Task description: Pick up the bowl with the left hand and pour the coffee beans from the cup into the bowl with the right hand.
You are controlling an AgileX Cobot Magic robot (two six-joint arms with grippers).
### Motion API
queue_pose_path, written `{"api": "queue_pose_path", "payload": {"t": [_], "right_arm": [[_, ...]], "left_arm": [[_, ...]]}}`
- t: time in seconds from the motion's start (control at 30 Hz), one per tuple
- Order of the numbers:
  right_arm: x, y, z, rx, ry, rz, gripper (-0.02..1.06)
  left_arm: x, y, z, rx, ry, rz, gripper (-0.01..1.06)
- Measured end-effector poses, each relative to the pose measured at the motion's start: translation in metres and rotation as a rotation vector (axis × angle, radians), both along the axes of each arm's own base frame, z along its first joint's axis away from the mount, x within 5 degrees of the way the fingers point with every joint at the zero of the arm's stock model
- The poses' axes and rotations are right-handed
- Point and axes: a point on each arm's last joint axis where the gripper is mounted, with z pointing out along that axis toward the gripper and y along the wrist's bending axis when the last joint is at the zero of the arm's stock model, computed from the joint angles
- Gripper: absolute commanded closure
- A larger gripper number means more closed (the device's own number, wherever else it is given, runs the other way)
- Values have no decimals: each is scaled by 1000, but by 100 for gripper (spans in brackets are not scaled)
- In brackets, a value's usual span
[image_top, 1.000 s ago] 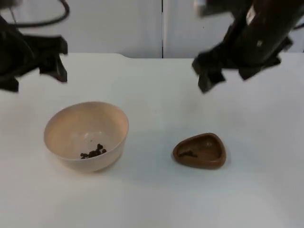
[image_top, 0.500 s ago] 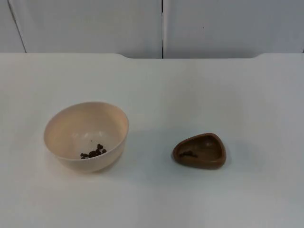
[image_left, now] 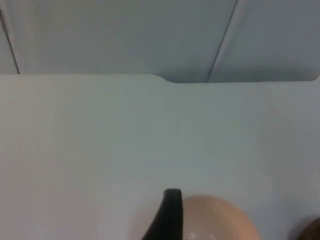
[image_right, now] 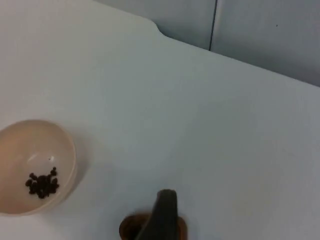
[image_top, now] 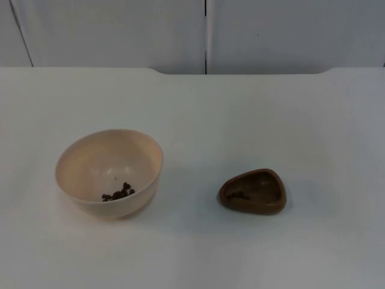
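Observation:
A cream bowl [image_top: 109,171] stands upright on the white table at the left, with a small heap of coffee beans [image_top: 118,193] in its bottom. To its right sits a low brown cup [image_top: 252,191] holding a few beans [image_top: 237,194]. My left gripper [image_left: 167,215] hangs high above the table, on the near side of the bowl [image_left: 220,220], apart from it. My right gripper [image_right: 161,212] is raised on the near side of the cup [image_right: 129,227], with the bowl [image_right: 30,167] and its beans [image_right: 42,183] off to one side. Neither gripper holds anything that I can see.
The white table [image_top: 198,114] runs back to a grey partition wall [image_top: 204,33] with a vertical seam. Open room lies all around the bowl and the cup.
Both arms have drawn back out of the top view, where they stood at the upper corners a second ago. The bowl and the cup have not moved.

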Motion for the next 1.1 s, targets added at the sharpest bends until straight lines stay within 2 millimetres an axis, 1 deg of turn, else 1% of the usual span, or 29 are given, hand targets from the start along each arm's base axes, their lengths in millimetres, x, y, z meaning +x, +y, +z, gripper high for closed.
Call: {"api": "queue_pose_path", "payload": {"t": [0.07, 0.1, 0.27, 0.3, 0.33, 0.43, 0.47, 0.5, 0.57, 0.63, 0.67, 0.87, 0.9, 1.07, 1.1], "right_arm": [[-9, -6, -7, 0, 0, 3, 28], [-9, -6, -7, 0, 0, 3, 28], [-37, -23, -23, -7, -22, 13, 28], [-37, -23, -23, -7, -22, 13, 28], [-41, -26, -25, -5, -25, 14, 28], [-58, -37, -31, -1, -32, 15, 28], [-58, -37, -31, -1, -32, 15, 28], [-63, -40, -33, 1, -35, 15, 28], [-75, -48, -36, 7, -44, 15, 28], [-87, -55, -38, 16, -59, 15, 28], [-87, -55, -38, 16, -59, 15, 28], [-123, -78, -38, 63, -134, 14, 28], [-123, -78, -38, 63, -134, 14, 28], [-146, -93, -33, 101, -194, 10, 28], [-146, -93, -33, 101, -194, 10, 28]], "left_arm": [[-8, 1, -3, 3, 1, -3, 27], [-8, 1, -3, 3, 1, -3, 27], [-30, 5, -10, 23, -23, -18, 27], [-30, 5, -10, 23, -23, -18, 27], [-35, 6, -11, 24, -28, -19, 27], [-49, 7, -8, 24, -44, -27, 27], [-49, 7, -8, 24, -44, -27, 27], [-54, 8, -7, 25, -52, -30, 27], [-62, 9, -3, 27, -67, -37, 27], [-72, 10, -1, 31, -81, -45, 27], [-72, 10, -1, 31, -81, -45, 27], [-102, 14, 1, 55, -65, -75, 27], [-102, 14, 1, 55, -65, -75, 27], [-125, 18, -2, 87, -76, -79, 27], [-125, 18, -2, 87, -76, -79, 27]]}}
